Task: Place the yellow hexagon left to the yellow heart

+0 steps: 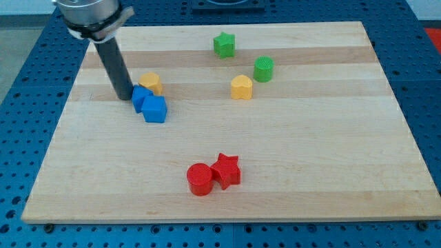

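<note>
End effector: bare rod, grasps nothing | my tip (125, 97) left of yellow hexagon block (151, 83), nearly touching | yellow heart block (241, 87) farther right | approach side suits placement left of the heart.

You've got two yellow blocks (151, 83) (241, 87), two blue (141, 98) (155, 109), two green (224, 45) (263, 69), two red (200, 179) (226, 170), pale striped wood board (310, 151), dark rod (116, 69).

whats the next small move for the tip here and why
Probably ease my tip toward the view's top, then right, to get behind the yellow hexagon. The tip sits at its lower left, against the blue blocks, and the yellow heart lies off to the view's right.
</note>
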